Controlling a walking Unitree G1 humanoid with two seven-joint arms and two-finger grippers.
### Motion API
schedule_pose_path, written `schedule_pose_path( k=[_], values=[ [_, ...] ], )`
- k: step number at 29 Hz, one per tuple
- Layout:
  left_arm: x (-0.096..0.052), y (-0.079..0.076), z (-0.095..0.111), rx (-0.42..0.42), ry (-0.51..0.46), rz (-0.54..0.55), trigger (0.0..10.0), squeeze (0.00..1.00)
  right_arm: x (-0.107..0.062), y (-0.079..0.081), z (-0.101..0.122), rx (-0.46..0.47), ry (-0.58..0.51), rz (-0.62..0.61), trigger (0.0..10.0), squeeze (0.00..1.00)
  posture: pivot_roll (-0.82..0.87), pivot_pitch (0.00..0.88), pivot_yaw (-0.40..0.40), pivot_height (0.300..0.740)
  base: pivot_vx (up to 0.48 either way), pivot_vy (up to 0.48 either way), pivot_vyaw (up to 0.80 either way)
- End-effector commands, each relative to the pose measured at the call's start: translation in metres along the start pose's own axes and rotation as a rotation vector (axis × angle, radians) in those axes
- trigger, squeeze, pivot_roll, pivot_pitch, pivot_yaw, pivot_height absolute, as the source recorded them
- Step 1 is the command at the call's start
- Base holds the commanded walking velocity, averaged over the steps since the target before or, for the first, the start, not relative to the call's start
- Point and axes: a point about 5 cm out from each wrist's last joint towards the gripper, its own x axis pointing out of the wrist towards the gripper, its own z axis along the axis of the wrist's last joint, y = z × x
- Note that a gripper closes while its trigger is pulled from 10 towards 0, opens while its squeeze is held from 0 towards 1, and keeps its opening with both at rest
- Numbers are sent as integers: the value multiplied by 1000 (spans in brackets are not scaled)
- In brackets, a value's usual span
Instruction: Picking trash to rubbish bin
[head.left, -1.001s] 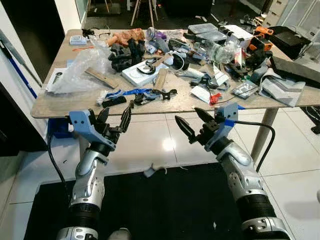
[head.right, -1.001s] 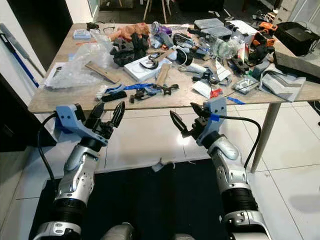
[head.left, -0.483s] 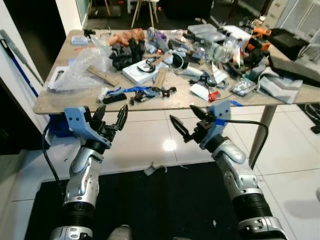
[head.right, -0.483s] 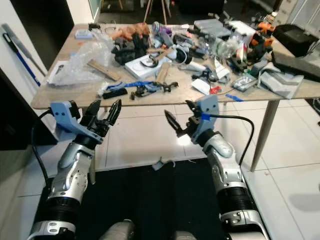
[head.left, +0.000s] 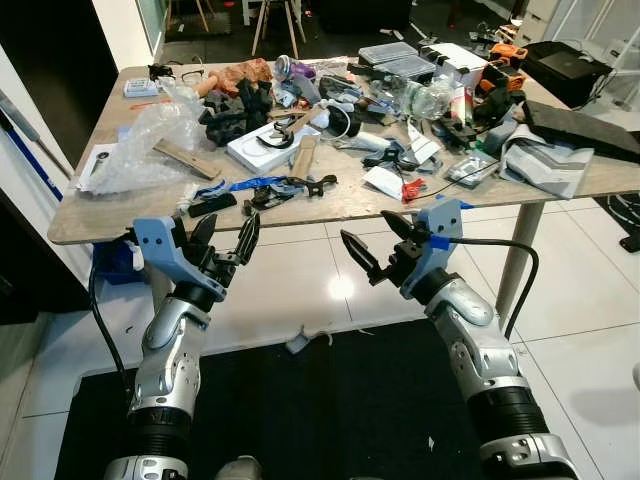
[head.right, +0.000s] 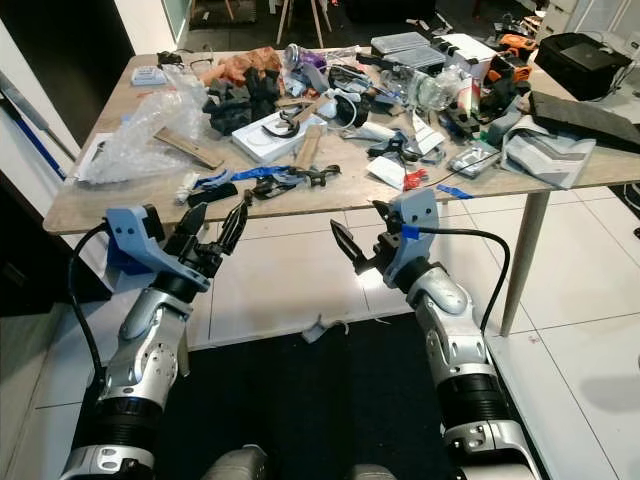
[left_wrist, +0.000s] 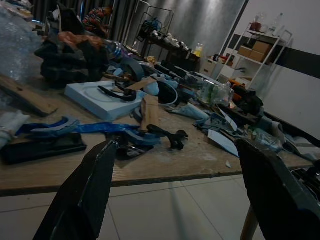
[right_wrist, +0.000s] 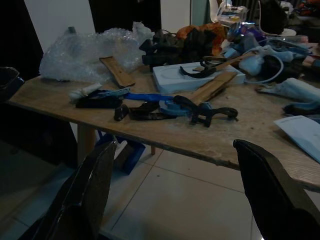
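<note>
- The robot stands facing a long wooden table (head.left: 70, 222) heaped with clutter, both arms raised short of its near edge; judging by this, the step in hand is an approach or a search for trash, with nothing carried.
- The left gripper (head.left: 226, 243) has its two black fingers spread apart and empty, hovering just below the table's near edge.
- The right gripper (head.left: 378, 243) likewise stands with fingers apart, holding nothing, over the white tiled floor.
- A small crumpled white scrap (head.left: 300, 342) lies on the floor between the two arms, at the far edge of the black mat (head.left: 330, 420), lower than and nearer than both grippers.
- A crinkled clear plastic bag (head.left: 140, 145) lies far left on the table, beyond the left gripper.
- No rubbish bin can be made out.
- Which piece counts as the trash is unsettled; any pick would call for bending down to the scrap or reaching forward over the table.
</note>
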Motion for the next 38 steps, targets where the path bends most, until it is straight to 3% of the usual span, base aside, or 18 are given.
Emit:
schedule_pose_path(
  k=[1, 25, 38],
  values=[
    [0, 1, 4, 13, 1, -15, 10000, 0, 0, 2, 0, 15, 7, 9, 10000, 0, 13, 0, 19, 740, 0, 0, 0],
    [4, -5, 2, 35, 14, -68, 10000, 0, 0, -4, -2, 36, 30, 11, 10000, 0, 10, 0, -16, 740, 0, -40, 0],
    [5, -5, 2, 0, -1, -60, 10000, 0, 0, -4, -3, 34, 36, 13, 10000, 0, 6, 0, -19, 740, 0, -37, 0]
  ],
)
